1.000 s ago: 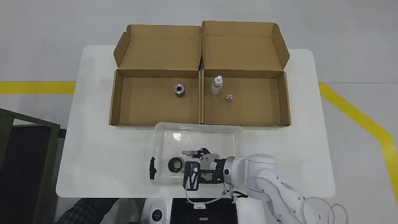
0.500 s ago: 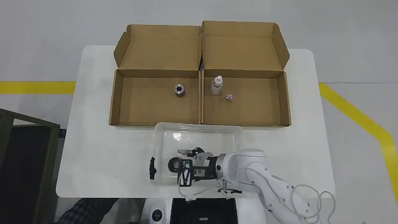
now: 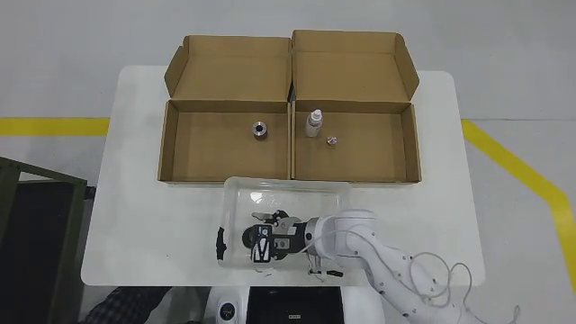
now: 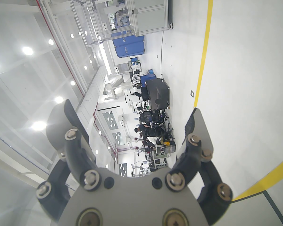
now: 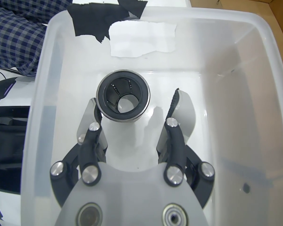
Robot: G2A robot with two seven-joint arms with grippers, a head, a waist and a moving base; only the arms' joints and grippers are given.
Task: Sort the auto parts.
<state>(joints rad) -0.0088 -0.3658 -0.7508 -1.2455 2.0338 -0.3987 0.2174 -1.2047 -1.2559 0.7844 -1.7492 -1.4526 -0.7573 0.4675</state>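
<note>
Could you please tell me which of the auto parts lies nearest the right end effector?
The black ring-shaped bearing in the clear bin, right at the tips of the open right end effector. The other parts sit farther off, in the cardboard boxes.

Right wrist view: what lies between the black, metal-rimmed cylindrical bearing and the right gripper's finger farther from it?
Only the bare floor of the clear plastic bin; the right wrist view shows nothing else between the black bearing and that finger.
</note>
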